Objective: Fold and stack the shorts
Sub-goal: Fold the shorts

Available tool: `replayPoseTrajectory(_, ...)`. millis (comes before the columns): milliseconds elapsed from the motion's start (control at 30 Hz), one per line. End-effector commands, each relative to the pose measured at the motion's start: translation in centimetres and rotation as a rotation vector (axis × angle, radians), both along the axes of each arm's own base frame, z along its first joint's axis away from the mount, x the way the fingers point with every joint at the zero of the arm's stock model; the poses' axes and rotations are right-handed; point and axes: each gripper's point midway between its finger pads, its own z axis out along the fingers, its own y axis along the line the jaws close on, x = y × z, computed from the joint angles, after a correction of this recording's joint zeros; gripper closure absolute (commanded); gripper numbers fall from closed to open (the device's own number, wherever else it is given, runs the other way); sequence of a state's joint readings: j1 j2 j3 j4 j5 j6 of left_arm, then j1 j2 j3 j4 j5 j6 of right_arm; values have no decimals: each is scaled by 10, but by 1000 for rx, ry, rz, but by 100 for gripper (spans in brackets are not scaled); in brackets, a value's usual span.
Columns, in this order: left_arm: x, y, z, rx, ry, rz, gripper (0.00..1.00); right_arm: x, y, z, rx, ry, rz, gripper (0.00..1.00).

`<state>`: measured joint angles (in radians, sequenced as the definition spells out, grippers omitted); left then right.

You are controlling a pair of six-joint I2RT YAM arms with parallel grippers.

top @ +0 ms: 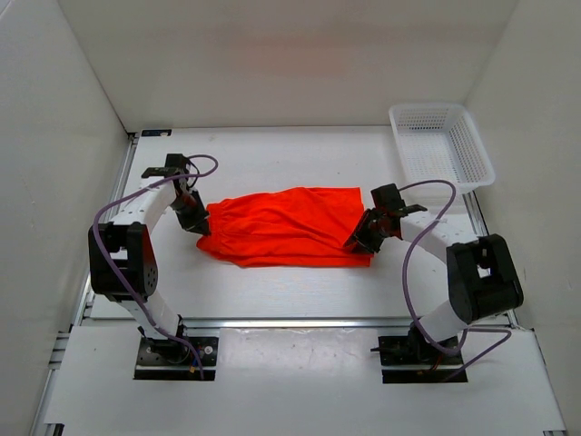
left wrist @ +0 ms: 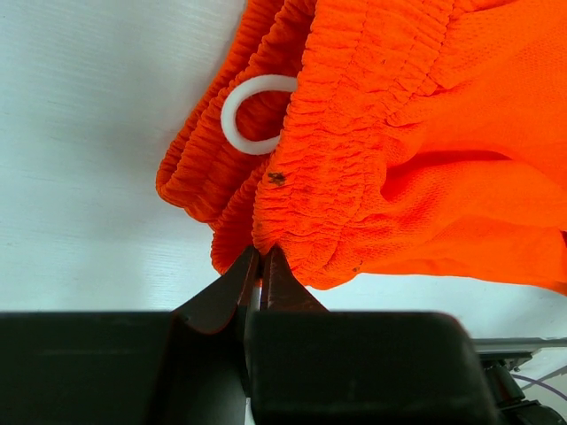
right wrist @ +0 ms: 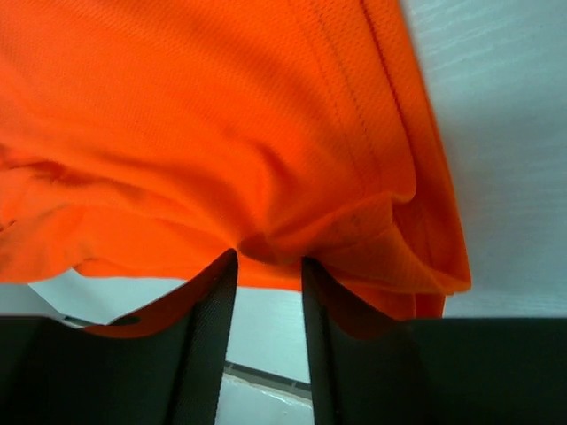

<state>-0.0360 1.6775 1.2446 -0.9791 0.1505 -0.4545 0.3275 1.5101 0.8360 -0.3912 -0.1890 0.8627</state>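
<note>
Shorts (top: 286,225) lay flat, left of the basket (top: 440,145). Left gripper (top: 194,221) was pinched tight on the waistband (left wrist: 354,115), far from the basket. Right gripper (top: 356,242) had its jaws partly apart at the hem (right wrist: 354,106) nearer it, with nothing clamped. It needed both layers caught (else the fold skews) — then an even lift. No readable labels.

Plain white walls (top: 272,54) enclose a white table (top: 272,291), evenly lit, seemingly from above.
</note>
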Motion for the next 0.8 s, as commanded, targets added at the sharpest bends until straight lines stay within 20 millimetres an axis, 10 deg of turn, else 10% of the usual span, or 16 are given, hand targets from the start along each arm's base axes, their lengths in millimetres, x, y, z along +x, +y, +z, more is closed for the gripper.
replayPoseTrajectory(0,20,2,28,12,-123,11,90,25,3,6,5,-41,-57,61)
replayPoseTrajectory(133,26,0,32,5,-136,0,90,32,-2,-2,-26,-28,-59,100)
replayPoseTrajectory(400,46,2,62,-2,-199,-10,90,55,-4,68,-38,-211,-20,100)
replayPoseTrajectory(567,39,8,70,11,-207,-7,90,35,-14,89,-61,-265,21,100)
replayPoseTrajectory(767,5,15,31,34,-125,57,90,-22,-22,48,-62,-188,70,100)
